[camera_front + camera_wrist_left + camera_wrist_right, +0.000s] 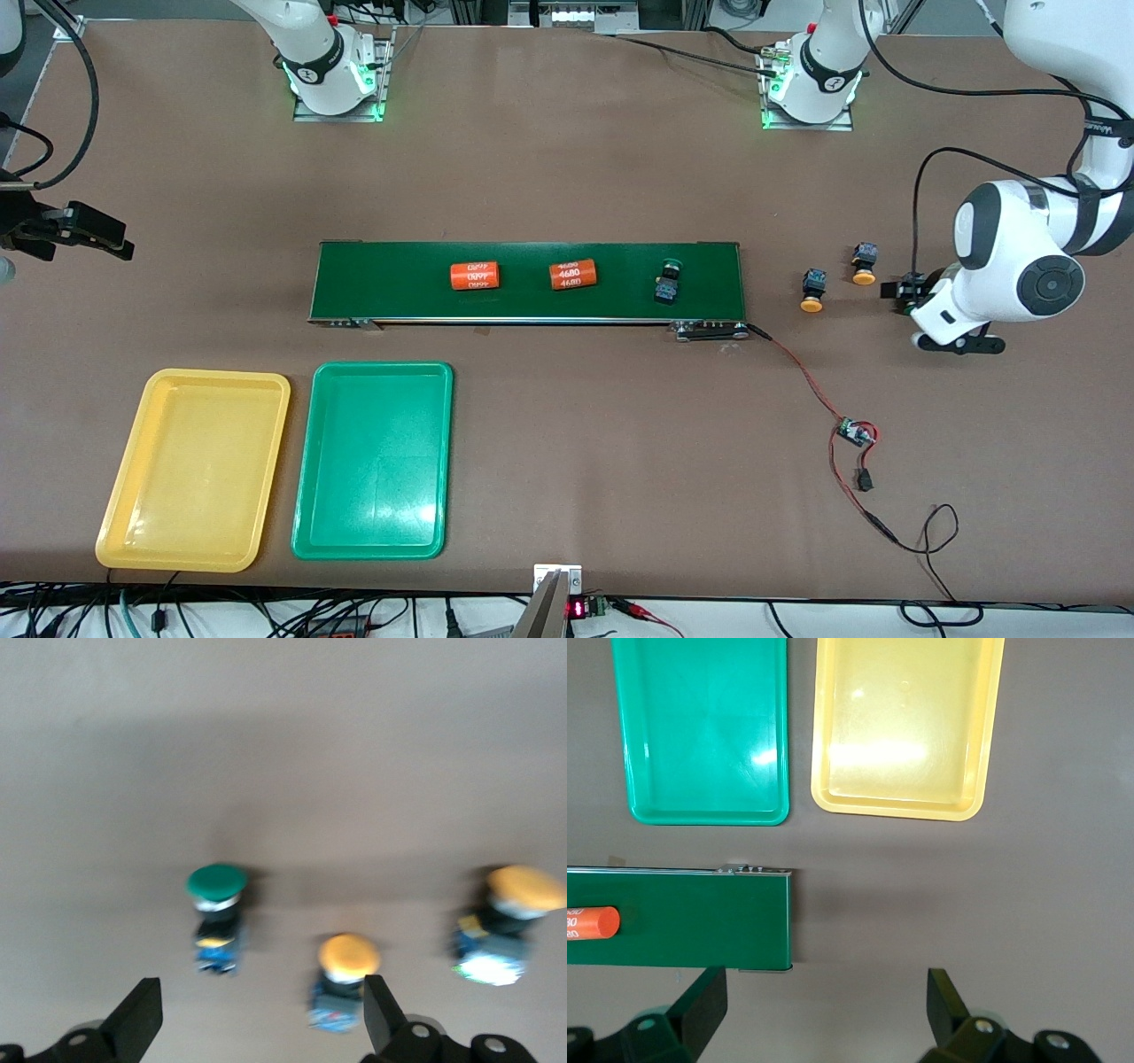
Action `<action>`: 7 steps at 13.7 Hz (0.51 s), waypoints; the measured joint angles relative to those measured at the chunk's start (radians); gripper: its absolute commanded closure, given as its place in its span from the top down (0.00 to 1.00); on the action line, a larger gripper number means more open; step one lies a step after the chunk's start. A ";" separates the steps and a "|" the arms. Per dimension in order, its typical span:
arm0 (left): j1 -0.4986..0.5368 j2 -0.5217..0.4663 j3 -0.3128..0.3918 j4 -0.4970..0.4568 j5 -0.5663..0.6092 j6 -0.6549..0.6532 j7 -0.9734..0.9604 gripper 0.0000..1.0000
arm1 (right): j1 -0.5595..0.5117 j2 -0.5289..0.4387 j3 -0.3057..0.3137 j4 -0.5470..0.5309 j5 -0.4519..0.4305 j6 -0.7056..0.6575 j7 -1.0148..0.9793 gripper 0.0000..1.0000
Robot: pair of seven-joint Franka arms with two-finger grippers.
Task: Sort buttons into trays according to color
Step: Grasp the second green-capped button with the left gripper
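Note:
A green-capped button [669, 279] lies on the conveyor belt. Two yellow-capped buttons [812, 291] [864, 263] lie on the table past the belt's end, toward the left arm's end. My left gripper [899, 292] hovers low beside them, open. In the left wrist view a second green button [215, 912] and the two yellow ones [345, 979] [509, 921] show; the left gripper [259, 1019] is open, one finger [376, 1014] close beside a yellow button. The yellow tray [195, 470] and green tray [372, 461] hold nothing. My right gripper [93, 235] [824, 1005] waits open over the table's other end.
The dark green conveyor belt [527, 282] carries two orange cylinders marked 4680 [475, 276] [572, 274]. A red-and-black wire with a small circuit board [853, 432] runs from the belt's end toward the front edge. In the right wrist view both trays [709, 726] [908, 726] and the belt's end [682, 917] show.

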 measured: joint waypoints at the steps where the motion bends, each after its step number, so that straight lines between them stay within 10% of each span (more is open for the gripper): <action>1: 0.008 0.001 0.010 -0.023 0.013 0.012 0.005 1.00 | 0.002 0.000 0.001 0.000 0.000 0.000 0.000 1.00; 4: 0.022 0.003 0.034 -0.117 0.027 0.157 0.010 1.00 | 0.003 -0.008 0.001 0.002 0.000 0.000 0.000 1.00; 7: 0.025 0.016 0.052 -0.194 0.028 0.303 0.056 0.74 | 0.004 -0.013 0.001 0.002 0.000 -0.001 0.000 1.00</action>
